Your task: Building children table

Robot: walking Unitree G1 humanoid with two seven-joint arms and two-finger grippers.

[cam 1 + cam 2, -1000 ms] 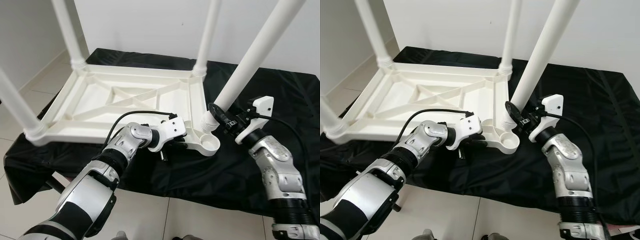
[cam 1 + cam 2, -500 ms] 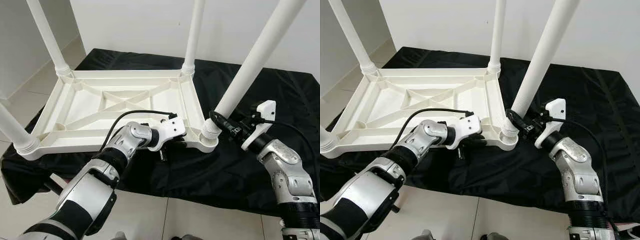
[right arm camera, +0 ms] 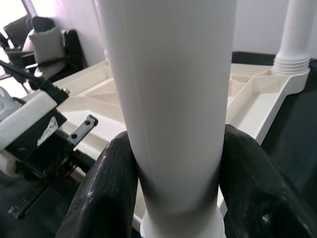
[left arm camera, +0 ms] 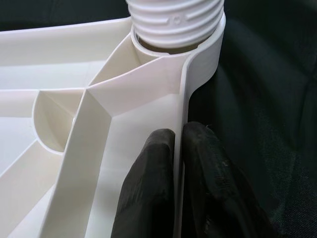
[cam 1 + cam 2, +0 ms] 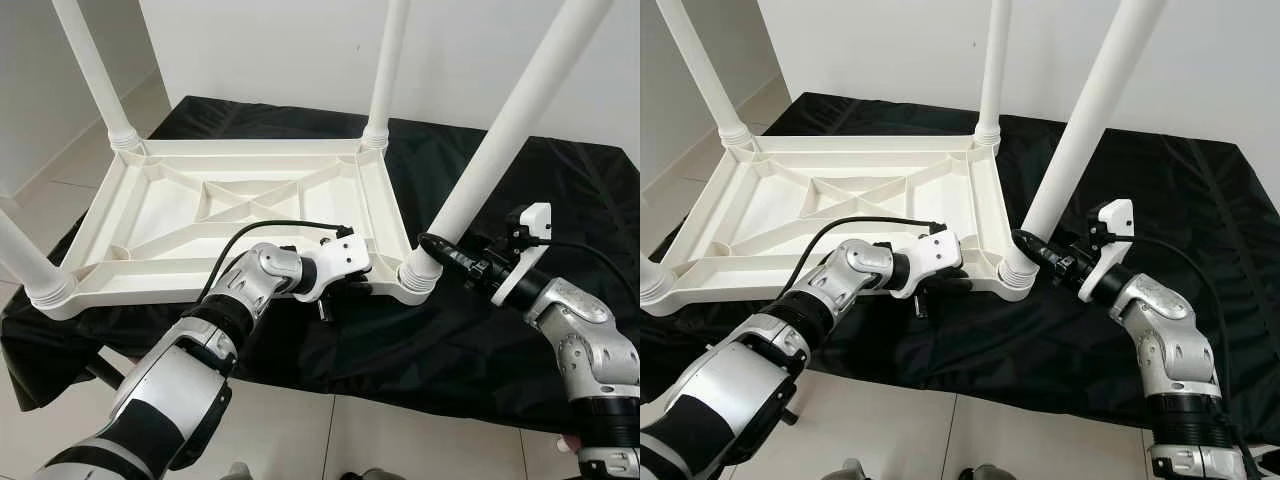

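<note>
On a black cloth-covered surface (image 5: pixel 480 330), upside down: white ribbed plastic children's table top (image 5: pixel 200 215), four white tube legs pointing up from its corners. Nearest right corner socket (image 5: pixel 417 281) filled by the fourth white plastic leg (image 5: pixel 505 125), threaded end seated in the ring, tilted slightly away from upright.

Left gripper (image 4: pixel 176 148) shut on the near rim of the top, one black finger (image 4: pixel 148 183) inside the wall, the other outside, just beside that corner. Probably bracing the top against turning while the leg is screwed home.

Right gripper (image 5: pixel 447 255) low on the leg, just above the threads, black fingers (image 3: pixel 111 188) closed around the tube from both sides. Low hold likely chosen for twisting force near the joint and to steady the long tube.

Judged stage: last leg being tightened, other three already in. Worth watching: leg tilt, possible cross-threading.
</note>
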